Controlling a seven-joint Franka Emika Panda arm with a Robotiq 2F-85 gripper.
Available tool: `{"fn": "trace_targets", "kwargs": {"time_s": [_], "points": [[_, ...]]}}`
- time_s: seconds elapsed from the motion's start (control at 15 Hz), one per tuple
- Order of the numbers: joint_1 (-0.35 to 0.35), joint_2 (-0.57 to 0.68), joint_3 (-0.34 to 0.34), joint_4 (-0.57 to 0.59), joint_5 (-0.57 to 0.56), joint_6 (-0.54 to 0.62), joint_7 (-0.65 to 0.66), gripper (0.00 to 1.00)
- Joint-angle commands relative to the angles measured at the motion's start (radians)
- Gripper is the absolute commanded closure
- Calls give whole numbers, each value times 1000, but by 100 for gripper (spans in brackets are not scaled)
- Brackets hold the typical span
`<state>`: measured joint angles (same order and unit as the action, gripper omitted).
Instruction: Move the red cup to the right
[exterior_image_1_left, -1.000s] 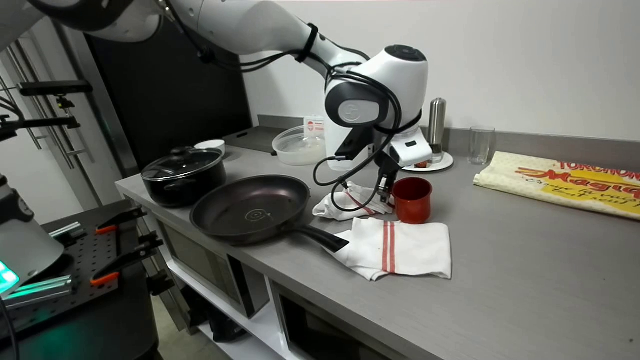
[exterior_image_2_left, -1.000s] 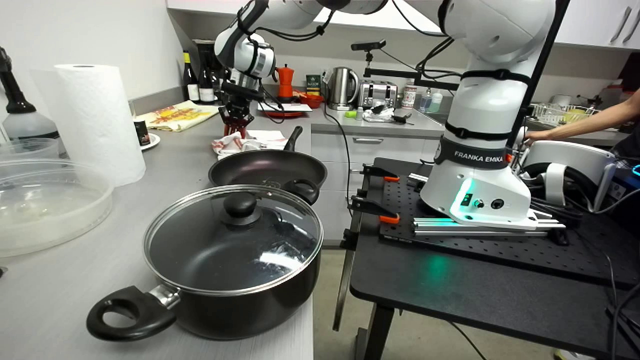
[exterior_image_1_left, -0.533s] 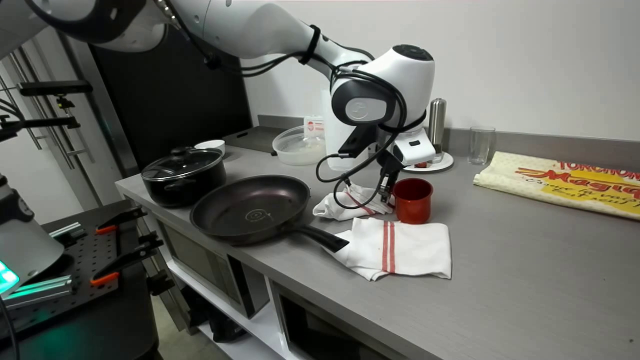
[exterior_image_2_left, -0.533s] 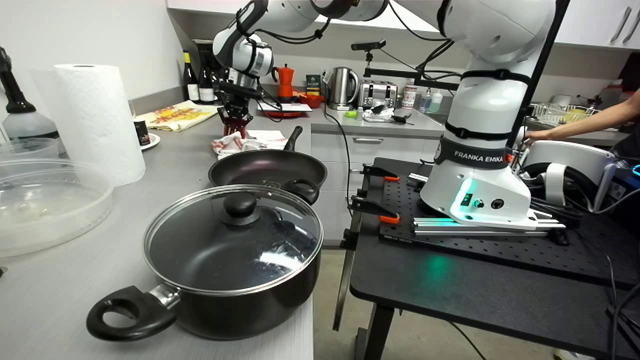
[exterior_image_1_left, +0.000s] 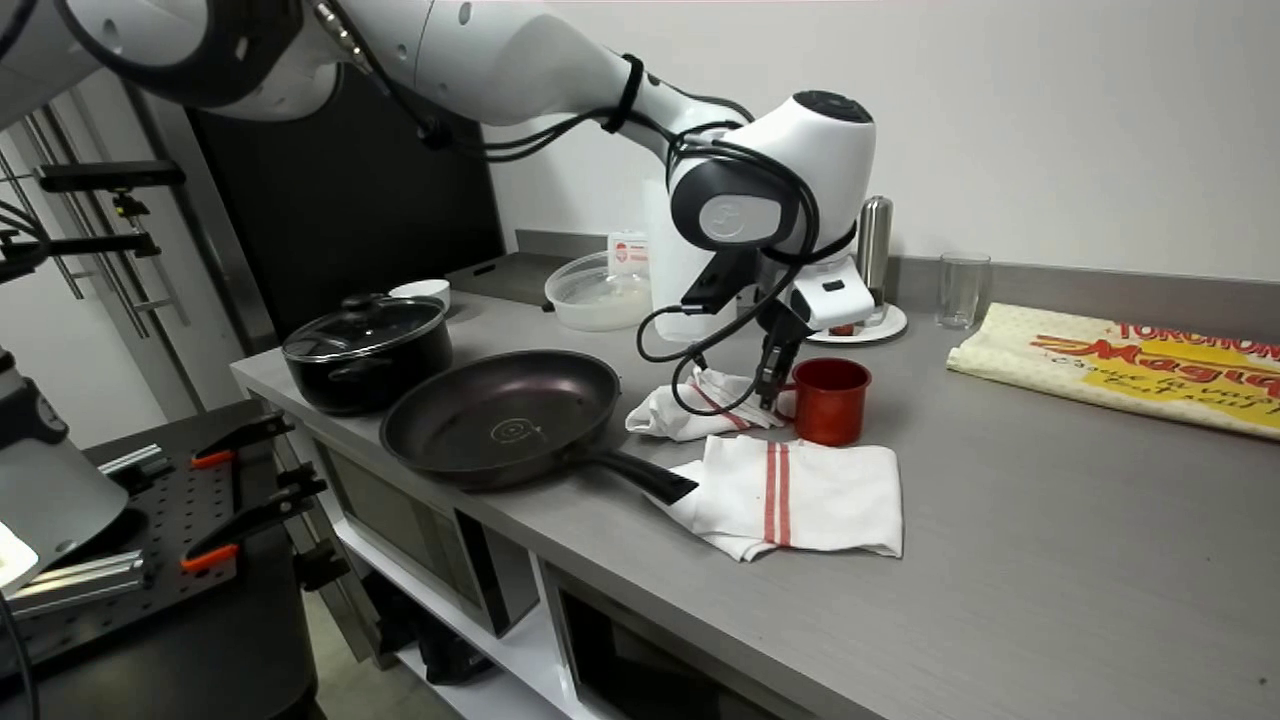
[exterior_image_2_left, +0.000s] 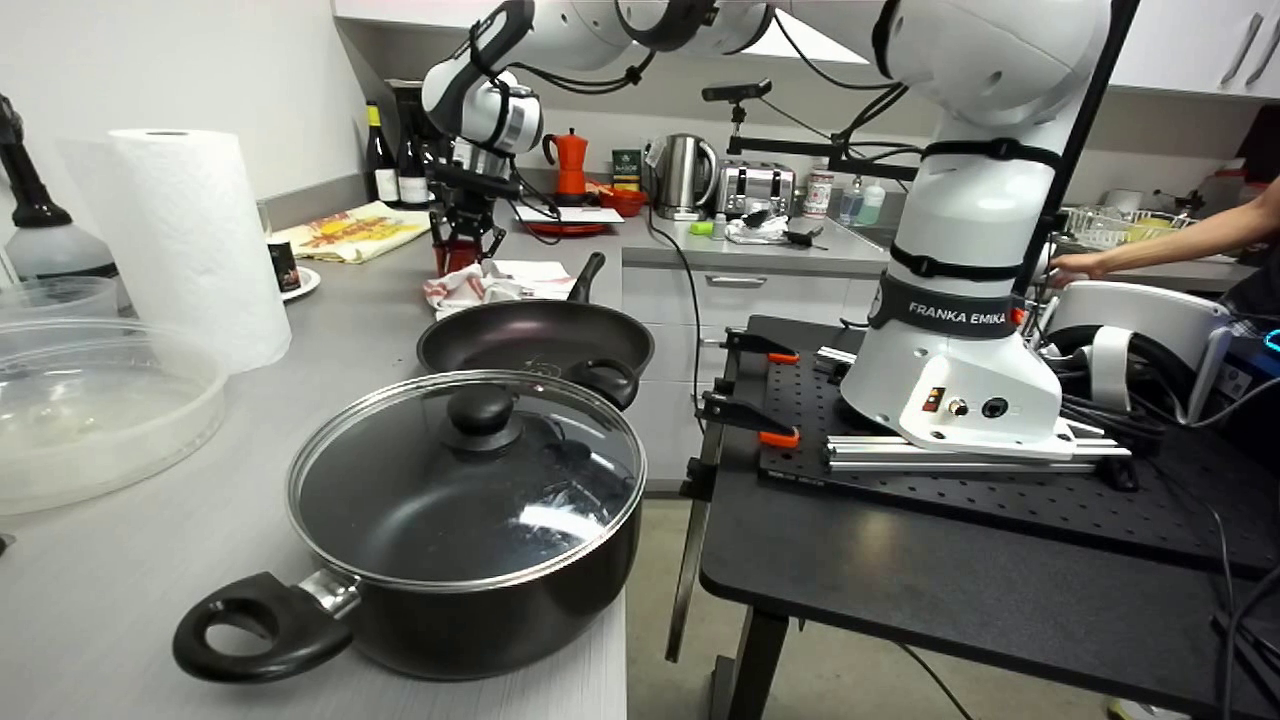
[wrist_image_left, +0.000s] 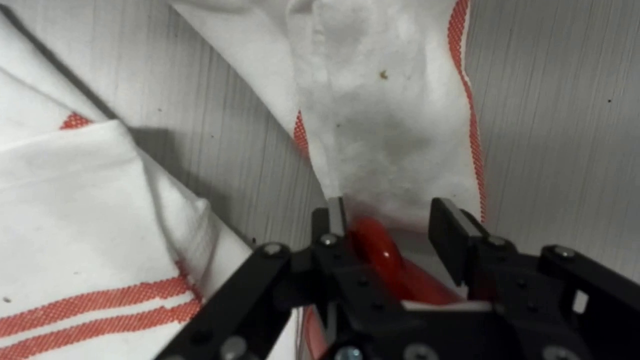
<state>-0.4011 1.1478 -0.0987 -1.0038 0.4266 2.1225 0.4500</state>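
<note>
The red cup stands upright on the grey counter in an exterior view, its small handle toward my gripper. In an exterior view the cup is partly hidden behind my gripper. In the wrist view the cup's red handle lies between the two spread fingers of my gripper. The handle is close to the left finger, with a gap to the right finger. Whether it touches the left finger I cannot tell. Most of the cup is hidden by the gripper in the wrist view.
A folded striped towel lies in front of the cup and a bunched cloth beside it. A frying pan and a lidded pot stand to the left. A yellow-printed bag and a glass are at the back right.
The cup has shifted slightly right in an exterior view and its handle shows more clearly. The gripper fingers look wider apart. The arm moved slightly; the base light turned from green to white.
</note>
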Motion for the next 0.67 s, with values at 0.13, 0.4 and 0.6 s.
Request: {"fn": "trace_targets", "kwargs": {"time_s": [0.13,0.4,0.6], "points": [[21,4,-8,35,-15,-14,16,5],[39,-30,-12,-1,-16,9,6,0],[54,-87,-16,-69,-14,56,-12,0]]}}
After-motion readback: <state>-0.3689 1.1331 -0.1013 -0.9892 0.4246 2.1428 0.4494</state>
